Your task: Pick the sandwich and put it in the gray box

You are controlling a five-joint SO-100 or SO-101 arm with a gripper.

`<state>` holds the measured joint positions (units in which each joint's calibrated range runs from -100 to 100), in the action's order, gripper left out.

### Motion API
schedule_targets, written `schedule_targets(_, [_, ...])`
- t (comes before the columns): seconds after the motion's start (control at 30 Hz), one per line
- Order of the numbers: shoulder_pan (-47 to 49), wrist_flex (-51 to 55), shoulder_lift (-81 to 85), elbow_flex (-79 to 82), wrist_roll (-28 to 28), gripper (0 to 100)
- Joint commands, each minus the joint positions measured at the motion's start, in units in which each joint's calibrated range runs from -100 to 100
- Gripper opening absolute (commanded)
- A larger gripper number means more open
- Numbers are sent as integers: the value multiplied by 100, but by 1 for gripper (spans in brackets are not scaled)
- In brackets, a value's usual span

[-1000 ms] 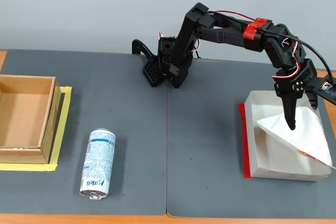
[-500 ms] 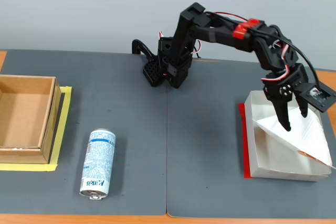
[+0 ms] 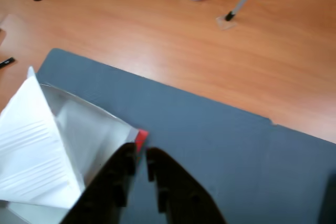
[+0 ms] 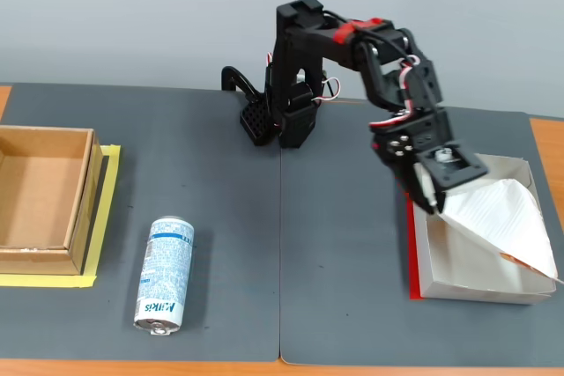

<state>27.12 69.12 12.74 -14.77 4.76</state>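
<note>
The hand (image 4: pixel 429 202), its fingers now pressed together and empty, has swung off the sandwich (image 4: pixel 502 217) toward nine o'clock. The sandwich lies in the gray box (image 4: pixel 471 286), so the placing looks done.

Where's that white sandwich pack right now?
In the fixed view, the sandwich lies tilted in the gray box at the right, beside the gripper.

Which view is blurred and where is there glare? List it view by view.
Wrist view: soft overall, gripper fingers close up and out of focus, bright glare washing out the sandwich and the gray box wall. Fixed view: evenly lit and sharp, only faint shadows, slight motion blur around the gripper; drink can print crisp.
</note>
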Motion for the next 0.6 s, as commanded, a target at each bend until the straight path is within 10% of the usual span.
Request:
schedule_targets(0.0, [-351,-37,688,433,-72,2])
schedule_targets(0.57, [-1059,-905,3478,4349,-203,2])
